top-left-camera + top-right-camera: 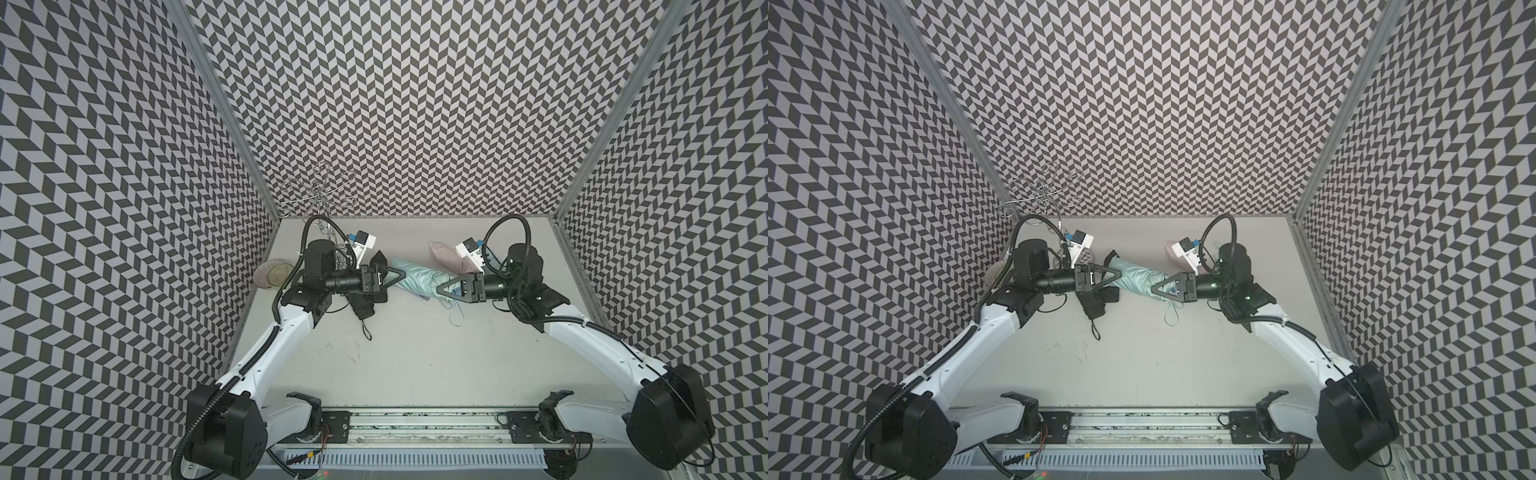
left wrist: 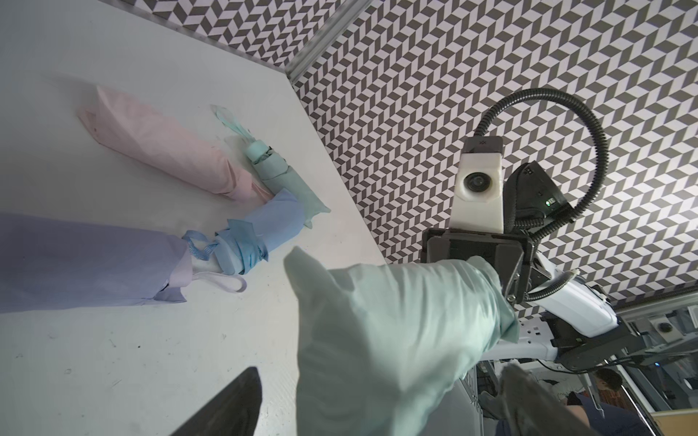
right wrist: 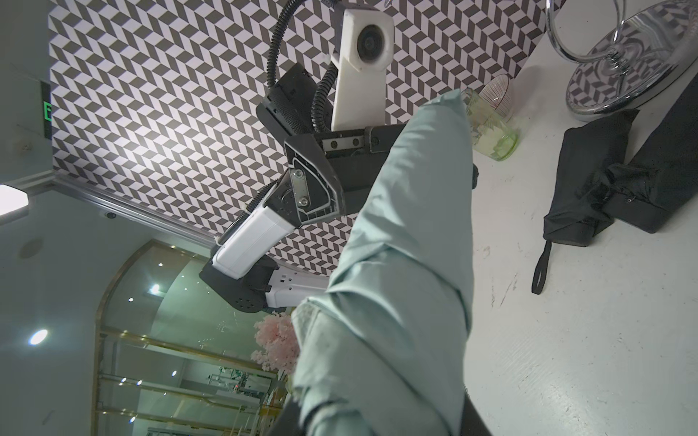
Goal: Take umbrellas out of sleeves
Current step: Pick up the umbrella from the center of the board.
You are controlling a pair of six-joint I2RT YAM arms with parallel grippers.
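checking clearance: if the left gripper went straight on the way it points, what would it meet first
The mint green sleeve, whose end seems to lie between the jaws of the open left gripper; behind it, the right gripper holding the umbrella.

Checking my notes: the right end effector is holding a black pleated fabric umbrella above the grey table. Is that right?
Not black: the right end effector holds a mint green pleated fabric umbrella above the grey table, as the right wrist view shows.

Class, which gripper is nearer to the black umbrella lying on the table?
Left. The left gripper hangs close above the black umbrella; the right gripper is farther off, at the other end of the mint umbrella it grips.
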